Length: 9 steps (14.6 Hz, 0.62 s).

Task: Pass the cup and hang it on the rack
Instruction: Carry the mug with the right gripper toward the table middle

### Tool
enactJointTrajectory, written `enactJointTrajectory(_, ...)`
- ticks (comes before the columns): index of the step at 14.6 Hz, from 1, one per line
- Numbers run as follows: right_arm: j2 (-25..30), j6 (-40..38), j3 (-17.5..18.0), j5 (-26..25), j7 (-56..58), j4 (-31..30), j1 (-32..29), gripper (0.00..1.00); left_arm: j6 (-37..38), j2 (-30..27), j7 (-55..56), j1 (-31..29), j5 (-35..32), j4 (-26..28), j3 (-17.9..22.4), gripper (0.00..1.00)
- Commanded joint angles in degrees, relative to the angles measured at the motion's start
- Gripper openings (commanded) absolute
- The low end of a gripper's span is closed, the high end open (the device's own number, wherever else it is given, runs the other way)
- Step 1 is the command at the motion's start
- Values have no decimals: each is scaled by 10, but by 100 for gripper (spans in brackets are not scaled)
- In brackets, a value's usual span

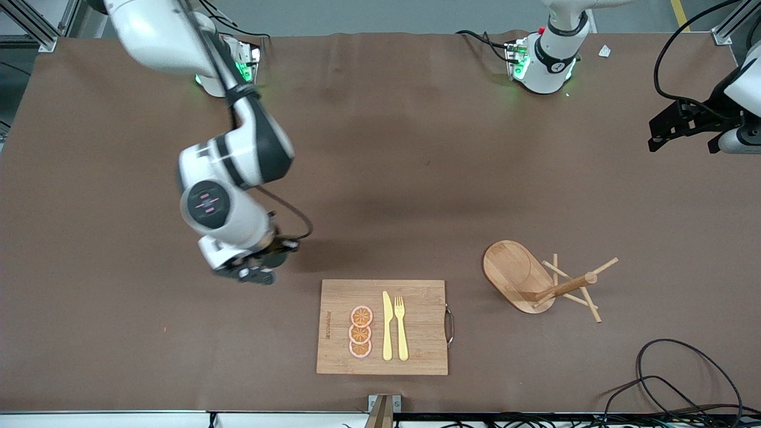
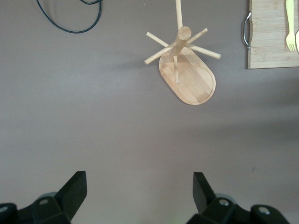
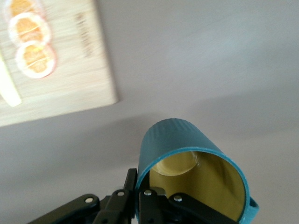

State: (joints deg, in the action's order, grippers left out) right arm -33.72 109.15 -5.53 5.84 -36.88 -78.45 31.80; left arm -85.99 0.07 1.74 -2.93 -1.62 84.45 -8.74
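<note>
Right arm's bent down low, right gripper [image 1: 257, 268] clamped on the rim of the cup [image 3: 196, 170] over bare table by the cutting board [image 1: 382, 327]. Cup's ribbed teal outside, ochre inside. Left gripper [image 2: 140, 198] waits high with fingers wide apart, looking down at the rack [image 1: 544, 280], which stands upright.

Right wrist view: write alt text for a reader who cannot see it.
The right gripper is shut on the rim of the teal cup, whose yellow inside faces the camera, above the brown table. Past it lies a corner of the bamboo cutting board with orange slices.
</note>
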Motion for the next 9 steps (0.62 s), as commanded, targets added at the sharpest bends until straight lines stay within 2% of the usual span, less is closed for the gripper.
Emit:
enactJointTrajectory(1, -31, -3, 4, 22, -63, 57, 27, 0, 7, 0, -2, 3, -4, -5, -4, 100)
enactJointTrajectory(4, -83, 24, 10, 26, -142, 121, 84, 0, 7, 1, -1, 5, -2, -5, -6, 100)
enactJointTrajectory(7, -109, 103, 41, 50, -182, 128, 95, 0, 7, -2, -4, 4, -2, -5, -7, 100)
enactJointTrajectory(9, -129, 148, 46, 50, -210, 129, 113, 0, 7, -1, -7, 5, -2, -5, -7, 100)
